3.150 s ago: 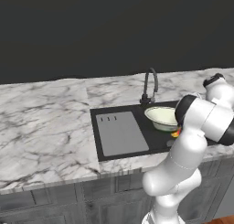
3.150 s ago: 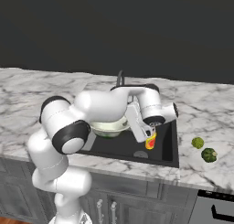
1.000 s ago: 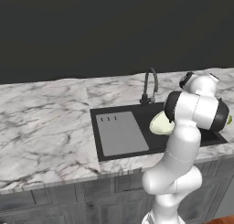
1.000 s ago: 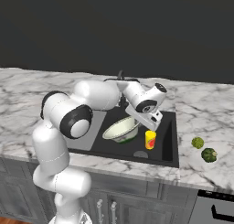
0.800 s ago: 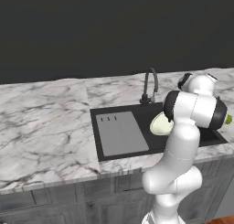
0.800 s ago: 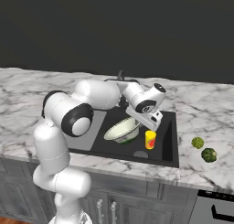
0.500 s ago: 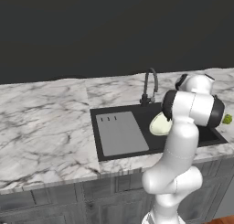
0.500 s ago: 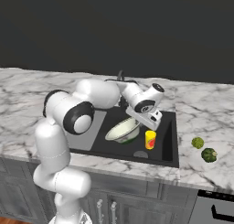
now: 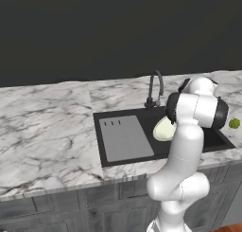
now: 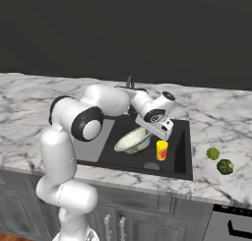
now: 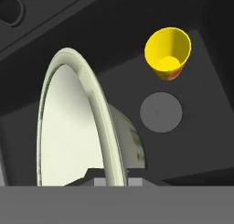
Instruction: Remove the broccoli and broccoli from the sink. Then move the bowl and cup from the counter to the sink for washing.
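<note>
The two broccoli florets, the yellowish one (image 10: 212,153) and the darker one (image 10: 225,166), are lying on the marble table (image 10: 231,186) to the right of the sink (image 10: 180,170), so the clearing half of the job looks done. The yellow cup (image 10: 161,150) is standing upright on the sink floor just beside the round drain (image 11: 161,112). That leaves the bowl (image 10: 133,140), and it is already down inside the basin, tilted steeply on its edge.

The claw (image 10: 158,129) is pressed nearly together and is pinching the bowl's rim, as the hand view shows the pale rim (image 11: 98,109) running straight down between the fingertips. What is probably left is lowering the bowl flat, letting go and pulling the arm clear.

Compared with about three seconds ago, the cup is no longer hanging at the claw above the right side of the basin; it is now sitting free on the bottom. The bowl, then lying fairly level at the far side of the sink near the tap (image 9: 155,88), is now being held tipped up, nearer the middle of the basin. Over the last second little is changing.
</note>
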